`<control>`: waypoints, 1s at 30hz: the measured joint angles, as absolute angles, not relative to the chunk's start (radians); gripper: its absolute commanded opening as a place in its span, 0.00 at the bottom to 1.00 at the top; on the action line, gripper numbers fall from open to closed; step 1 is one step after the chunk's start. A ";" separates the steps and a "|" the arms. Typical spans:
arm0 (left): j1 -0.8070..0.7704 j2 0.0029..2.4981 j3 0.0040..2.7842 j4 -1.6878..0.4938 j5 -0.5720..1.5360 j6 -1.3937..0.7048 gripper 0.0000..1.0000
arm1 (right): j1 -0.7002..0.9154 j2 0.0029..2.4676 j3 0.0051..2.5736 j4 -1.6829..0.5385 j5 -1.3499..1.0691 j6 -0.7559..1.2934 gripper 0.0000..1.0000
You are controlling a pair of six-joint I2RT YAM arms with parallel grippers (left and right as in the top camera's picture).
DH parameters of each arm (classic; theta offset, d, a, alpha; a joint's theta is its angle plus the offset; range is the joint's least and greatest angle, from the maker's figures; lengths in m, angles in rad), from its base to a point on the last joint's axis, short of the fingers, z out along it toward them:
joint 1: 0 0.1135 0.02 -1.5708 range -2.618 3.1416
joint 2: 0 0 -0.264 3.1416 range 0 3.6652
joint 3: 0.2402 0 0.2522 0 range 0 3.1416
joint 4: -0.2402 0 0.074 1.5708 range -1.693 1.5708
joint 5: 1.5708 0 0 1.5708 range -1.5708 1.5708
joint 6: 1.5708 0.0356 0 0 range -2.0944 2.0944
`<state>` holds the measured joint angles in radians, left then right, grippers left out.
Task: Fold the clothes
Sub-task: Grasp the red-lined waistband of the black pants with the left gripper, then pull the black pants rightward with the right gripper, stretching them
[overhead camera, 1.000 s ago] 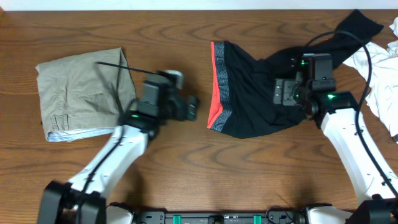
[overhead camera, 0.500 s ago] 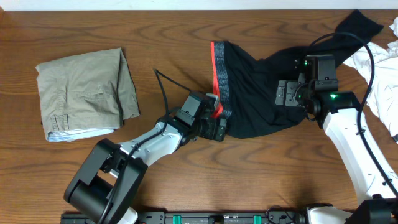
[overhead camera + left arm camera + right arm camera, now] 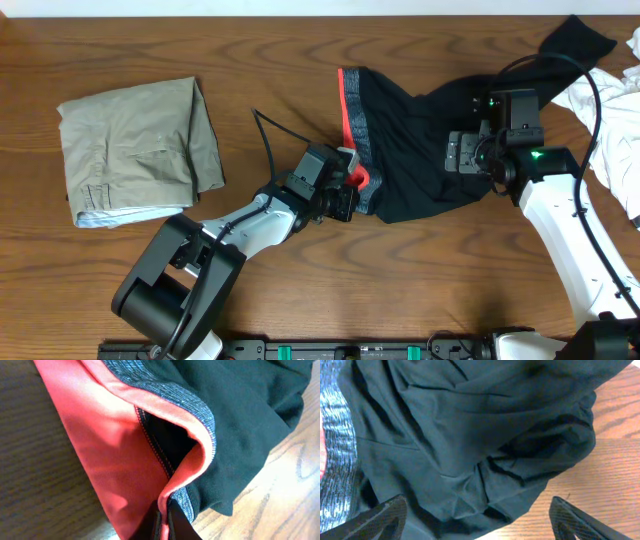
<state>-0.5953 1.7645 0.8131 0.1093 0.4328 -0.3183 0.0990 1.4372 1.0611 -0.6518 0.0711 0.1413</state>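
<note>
Item 1. Table [image 3: 300, 290]: brown wood grain, bearing all that follows

Item 2. Left gripper [image 3: 343, 197]: near the table's middle, at the lower end of the waistband [image 3: 347, 110]. In the wrist view the claw [image 3: 164, 521] is pinched closed on the folded edge of the red band, which is lifted into a small loop above the fingers

Item 3. Black shorts [image 3: 420, 150]: lying crumpled, right of centre. The red waistband with its grey speckled stripe faces left, and one leg trails toward the far right corner. The cloth is creased and bunched in the right wrist view [image 3: 470, 435]

Item 4. Right gripper [image 3: 465, 155]: over the right part of the shorts. The claw [image 3: 477, 520] is spread wide, one fingertip at each lower corner of its own view, with black fabric below and nothing clasped

Item 5. Khaki garment [image 3: 135, 150]: folded into a rough rectangle at far left, well apart from the shorts

Item 6. White cloth [image 3: 610, 100]: heaped at the far right edge, just beside the trailing black leg
</note>
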 measured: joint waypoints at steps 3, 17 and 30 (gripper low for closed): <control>-0.578 1.732 0.813 0.073 0.443 -0.318 0.06 | 0.099 1.437 1.061 -0.655 0.071 0.141 0.87; -0.215 1.293 0.810 -0.166 0.238 -0.282 0.06 | 0.099 1.437 1.061 -0.704 0.071 0.141 0.91; -0.210 1.298 0.810 -0.167 0.096 -0.243 0.06 | 0.099 1.517 1.031 -0.729 0.071 0.141 0.95</control>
<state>-0.2104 1.2980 0.8101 -0.1665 0.0956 -0.2432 0.0990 1.5166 1.0313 -0.7288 0.0708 0.1413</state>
